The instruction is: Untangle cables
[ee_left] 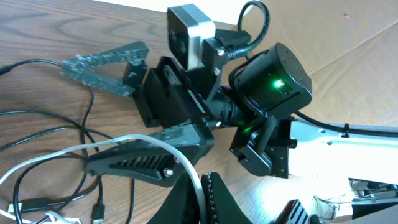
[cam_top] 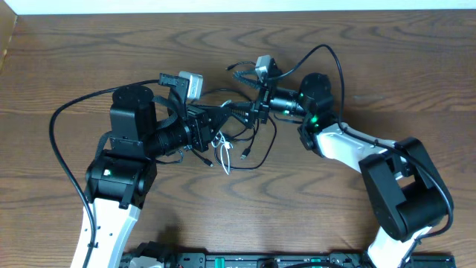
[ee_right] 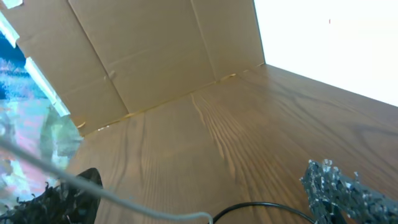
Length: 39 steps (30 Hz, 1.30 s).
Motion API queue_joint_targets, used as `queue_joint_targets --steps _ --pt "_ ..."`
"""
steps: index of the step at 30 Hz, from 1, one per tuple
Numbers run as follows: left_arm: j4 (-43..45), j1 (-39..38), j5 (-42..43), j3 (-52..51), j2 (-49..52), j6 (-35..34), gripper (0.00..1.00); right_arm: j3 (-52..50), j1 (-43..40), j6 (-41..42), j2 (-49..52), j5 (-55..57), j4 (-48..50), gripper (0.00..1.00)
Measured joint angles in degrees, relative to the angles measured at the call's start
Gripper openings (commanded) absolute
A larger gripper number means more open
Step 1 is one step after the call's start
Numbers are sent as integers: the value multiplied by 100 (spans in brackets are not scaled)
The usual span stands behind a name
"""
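The thin white cable (cam_top: 223, 155) and thin black cable (cam_top: 260, 151) lie looped together on the wooden table between the two arms. My left gripper (cam_top: 220, 125) points right. In the left wrist view it (ee_left: 202, 200) is shut on the white cable (ee_left: 124, 140), which arcs left over the lower finger of my right gripper (ee_left: 78, 112). My right gripper (cam_top: 239, 112) points left, fingers spread wide. In the right wrist view it (ee_right: 196, 183) is open, with the white cable (ee_right: 124, 202) and a black loop (ee_right: 267, 207) lying between its fingers.
Thick black robot leads arc over the table at the left (cam_top: 67, 119) and behind the right arm (cam_top: 327, 52). A small black plug (ee_left: 96, 211) lies on the wood by the black loops (ee_left: 37, 134). A cardboard wall (ee_right: 155, 56) stands at the table's edge.
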Motion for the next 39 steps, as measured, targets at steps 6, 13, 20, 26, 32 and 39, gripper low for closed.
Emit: queue_joint_targets --steps 6,13,20,26,32,39 --pt "2 0 0 0 0 0 7 269 173 131 92 -37 4 93" --pt "-2 0 0 0 0 0 8 328 236 286 92 -66 -31 1" --pt "-254 0 -28 0 9 116 8 341 109 911 92 -428 181 1" --pt "-363 0 -203 0 149 216 8 415 -376 1482 92 -907 -225 1" --pt "-457 0 -391 0 313 225 8 420 -811 1681 92 -1137 -680 1" --pt "-533 0 -501 0 599 354 8 470 -1128 1709 92 -1239 -1403 2"
